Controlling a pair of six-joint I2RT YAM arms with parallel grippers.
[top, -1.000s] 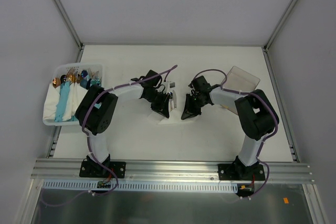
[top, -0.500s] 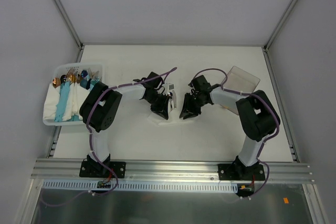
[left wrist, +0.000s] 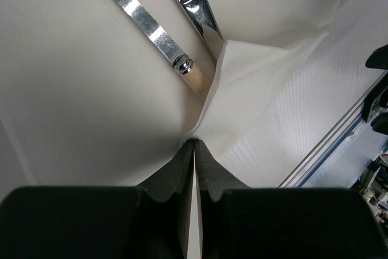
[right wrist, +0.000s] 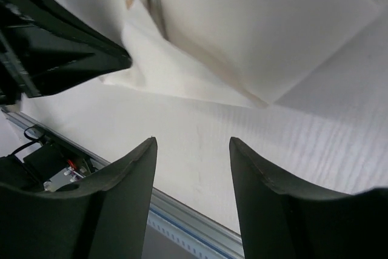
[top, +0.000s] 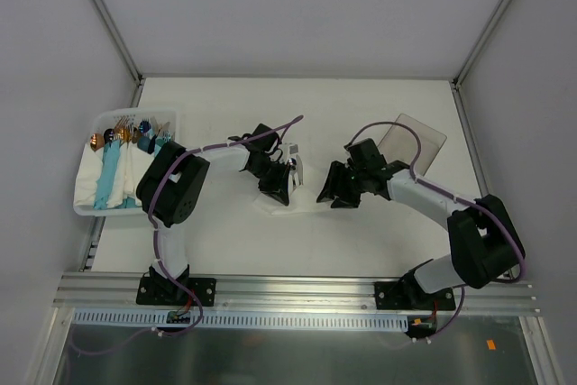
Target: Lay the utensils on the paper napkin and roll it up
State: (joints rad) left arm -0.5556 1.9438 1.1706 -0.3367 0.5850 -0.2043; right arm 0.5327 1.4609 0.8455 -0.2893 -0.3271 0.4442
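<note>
Paper napkin [left wrist: 273,107] folded over utensils [left wrist: 151,28], left claw [left wrist: 194,145] pinching its edge, right claw [right wrist: 192,144] spread wide, holding nothing

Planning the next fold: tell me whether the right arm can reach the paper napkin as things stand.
Probably yes. The right claw hangs open just beside the paper napkin, only bare table between them; the left claw, shut on a fold, leaves that side free.

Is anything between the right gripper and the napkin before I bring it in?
Nothing visible does. The right gripper hangs open with the napkin directly ahead. The left gripper is shut on the napkin's fold, off to one side of that path.
</note>
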